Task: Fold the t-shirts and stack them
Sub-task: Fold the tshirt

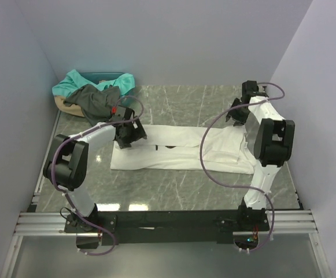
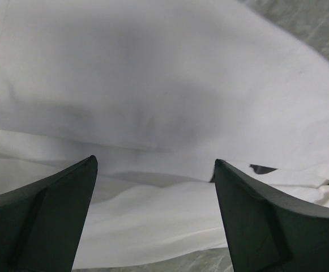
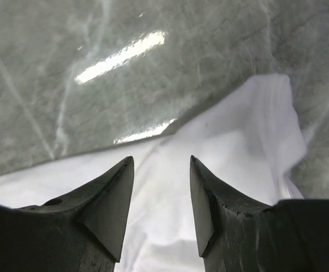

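Observation:
The white t-shirt [image 1: 179, 152] lies folded into a long band across the middle of the table, its small dark print [image 1: 170, 147] just showing. My left gripper [image 1: 127, 136] is open over the shirt's left end; in the left wrist view [image 2: 156, 164] the white cloth [image 2: 153, 102] fills the space between and beyond the fingers, with a dark bit of print [image 2: 262, 168] by the right finger. My right gripper [image 1: 239, 113] is open above the shirt's right end; in the right wrist view [image 3: 161, 161] the white cloth [image 3: 238, 147] lies below the jaws. The teal shirt [image 1: 78, 81] and the dark grey shirt [image 1: 98, 99] lie heaped at the back left.
The heaped shirts sit in a teal-blue basket [image 1: 61, 104] in the back left corner. Grey walls close in the left, back and right sides. The marble tabletop [image 1: 179, 191] shows in front of the white shirt and behind it [image 3: 124, 85]. Purple cables hang off both arms.

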{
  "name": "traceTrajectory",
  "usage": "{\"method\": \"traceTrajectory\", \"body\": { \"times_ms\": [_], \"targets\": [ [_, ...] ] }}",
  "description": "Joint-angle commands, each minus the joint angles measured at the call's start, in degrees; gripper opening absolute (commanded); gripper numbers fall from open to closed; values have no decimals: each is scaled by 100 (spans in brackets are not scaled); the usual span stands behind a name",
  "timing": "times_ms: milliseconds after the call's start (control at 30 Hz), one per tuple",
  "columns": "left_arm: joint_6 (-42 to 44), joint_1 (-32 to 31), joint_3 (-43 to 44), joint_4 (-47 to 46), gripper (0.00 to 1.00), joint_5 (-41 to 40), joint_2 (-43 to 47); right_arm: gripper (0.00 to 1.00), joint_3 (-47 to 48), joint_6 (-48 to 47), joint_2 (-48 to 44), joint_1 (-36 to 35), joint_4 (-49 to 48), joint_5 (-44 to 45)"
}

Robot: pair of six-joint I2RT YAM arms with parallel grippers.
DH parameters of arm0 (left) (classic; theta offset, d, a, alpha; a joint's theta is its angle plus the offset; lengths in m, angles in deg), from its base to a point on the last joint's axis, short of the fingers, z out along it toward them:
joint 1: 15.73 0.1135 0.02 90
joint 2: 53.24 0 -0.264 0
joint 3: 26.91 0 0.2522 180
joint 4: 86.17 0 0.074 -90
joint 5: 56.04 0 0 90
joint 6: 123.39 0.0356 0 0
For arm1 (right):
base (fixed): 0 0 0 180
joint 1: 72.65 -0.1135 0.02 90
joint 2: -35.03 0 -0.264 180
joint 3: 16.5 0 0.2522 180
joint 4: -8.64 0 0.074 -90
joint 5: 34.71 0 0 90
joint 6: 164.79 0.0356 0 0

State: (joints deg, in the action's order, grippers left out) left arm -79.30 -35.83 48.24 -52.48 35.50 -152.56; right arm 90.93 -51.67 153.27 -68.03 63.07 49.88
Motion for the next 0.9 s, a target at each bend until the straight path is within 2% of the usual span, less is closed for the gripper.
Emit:
{"method": "traceTrajectory", "body": {
  "times_ms": [0, 67, 233, 267, 433, 567, 867],
  "targets": [
    [231, -64, 602, 134, 91, -136, 230, 51, -128, -281, -1132, 56, 143, -100],
    [345, -169, 812, 187, 90, -137, 256, 51, -462, -334, -1538, 56, 239, -66],
    [565, -494, 1147, 284, 90, -260, 212, 48, -2104, -264, -2585, 214, 398, -31],
    [592, -643, 1217, 275, 89, -242, 212, 47, -2586, -246, -2717, 293, 390, -39],
    [715, -1267, 1586, 240, 88, -111, -25, 41, -3766, 61, -3385, 504, 179, -214],
    [698, -1654, 1815, 258, 87, 13, -280, 38, -4075, 158, -3439, 601, -67, -224],
    [653, -2243, 2307, 459, 87, 22, -605, 34, -4041, 44, -3017, 645, -331, -101]
  ]
}}
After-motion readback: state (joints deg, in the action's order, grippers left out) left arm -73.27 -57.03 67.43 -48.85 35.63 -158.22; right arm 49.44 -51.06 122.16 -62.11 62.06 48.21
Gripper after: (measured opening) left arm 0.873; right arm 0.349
